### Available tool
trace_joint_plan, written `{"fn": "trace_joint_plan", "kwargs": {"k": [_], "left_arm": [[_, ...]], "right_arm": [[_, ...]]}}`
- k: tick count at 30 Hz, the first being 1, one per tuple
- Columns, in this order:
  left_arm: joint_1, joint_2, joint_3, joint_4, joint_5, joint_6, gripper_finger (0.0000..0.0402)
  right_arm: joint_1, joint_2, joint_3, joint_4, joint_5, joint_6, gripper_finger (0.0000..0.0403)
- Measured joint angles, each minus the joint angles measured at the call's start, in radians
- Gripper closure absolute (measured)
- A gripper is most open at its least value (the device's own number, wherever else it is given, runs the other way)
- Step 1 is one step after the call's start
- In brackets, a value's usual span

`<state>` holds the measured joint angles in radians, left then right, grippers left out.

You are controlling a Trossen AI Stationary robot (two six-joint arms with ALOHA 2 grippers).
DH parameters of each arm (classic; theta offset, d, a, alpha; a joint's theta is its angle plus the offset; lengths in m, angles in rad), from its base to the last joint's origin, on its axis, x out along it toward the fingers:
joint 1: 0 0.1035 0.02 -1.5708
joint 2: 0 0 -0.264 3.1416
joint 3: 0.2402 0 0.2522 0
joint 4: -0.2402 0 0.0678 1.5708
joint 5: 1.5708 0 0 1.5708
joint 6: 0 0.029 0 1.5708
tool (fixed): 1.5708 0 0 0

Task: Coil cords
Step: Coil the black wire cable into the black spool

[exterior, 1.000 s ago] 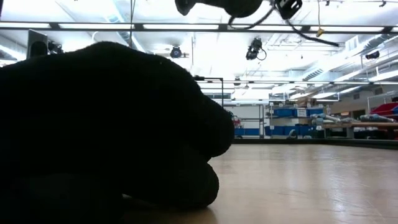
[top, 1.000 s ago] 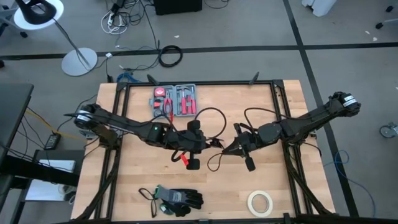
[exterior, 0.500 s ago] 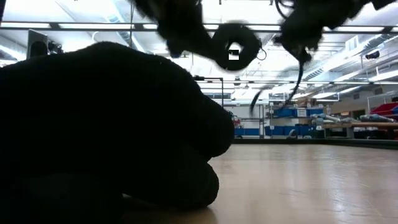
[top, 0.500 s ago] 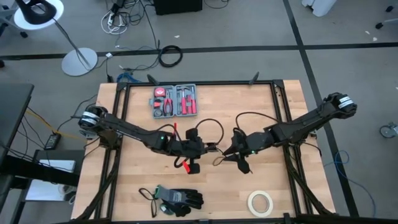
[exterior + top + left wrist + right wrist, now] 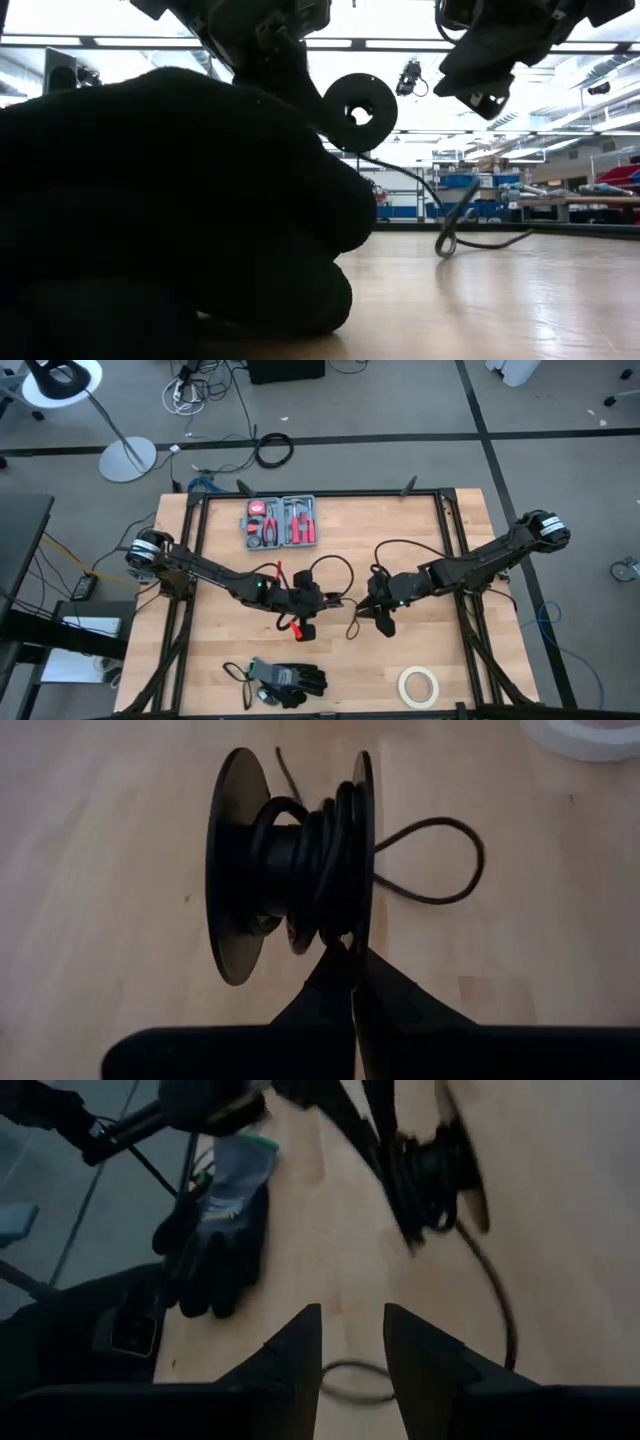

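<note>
A black spool [image 5: 300, 860] with two round discs carries the thin black cord [image 5: 318, 850], wound about its core. My left gripper [image 5: 352, 960] is shut on it above the table's middle [image 5: 308, 610]. In the low view the spool [image 5: 360, 105] hangs clear of the table. The cord's loose tail [image 5: 450, 235] runs down from the spool and rests on the wood in a loop [image 5: 440, 860]. My right gripper [image 5: 352, 1342] stands open just right of the spool [image 5: 382, 618], above the tail and touching nothing. My left gripper pinches the rim of one spool disc [image 5: 358, 935] between its two fingertips, at the edge of the disc nearest the gripper. The fingers slant down from the table's left side. The spool is lifted clear, with its discs on edge and the cord's tail hanging slack to the table.
Black gloves [image 5: 285, 678] lie at the near edge and fill the low view's left half [image 5: 170, 220]. A white tape roll [image 5: 419, 685] sits near right. A grey tool case [image 5: 282, 522] lies at the far side. A thick cable ring [image 5: 273, 450] lies on the floor beyond.
Both grippers have come down toward the table, the left one carrying the spool lower and a little toward the near edge. The right wrist has rolled. The cord's tail, hanging in the air before, now rests on the table in a loop.
</note>
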<state>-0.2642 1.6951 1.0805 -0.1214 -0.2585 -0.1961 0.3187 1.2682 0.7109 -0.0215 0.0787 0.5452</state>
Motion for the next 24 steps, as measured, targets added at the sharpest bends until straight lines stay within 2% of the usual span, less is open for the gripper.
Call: {"fn": "trace_joint_plan", "kwargs": {"k": [5, 9, 14, 24], "left_arm": [[-0.001, 0.000, 0.000, 0.015, 0.018, 0.016, 0.0401], [0.000, 0.000, 0.000, 0.025, 0.021, 0.019, 0.0401], [0.000, 0.000, 0.002, 0.034, 0.022, 0.015, 0.0401], [0.002, 0.000, 0.005, 0.057, 0.037, 0.009, 0.0401]], "right_arm": [[-0.005, 0.009, 0.001, 0.094, 0.161, -0.198, 0.0294], [-0.008, 0.010, 0.001, 0.188, 0.254, -0.276, 0.0294], [-0.053, 0.064, 0.001, 0.287, 0.173, -0.286, 0.0294], [-0.109, 0.172, 0.062, 0.297, 0.055, -0.285, 0.0294]]}}
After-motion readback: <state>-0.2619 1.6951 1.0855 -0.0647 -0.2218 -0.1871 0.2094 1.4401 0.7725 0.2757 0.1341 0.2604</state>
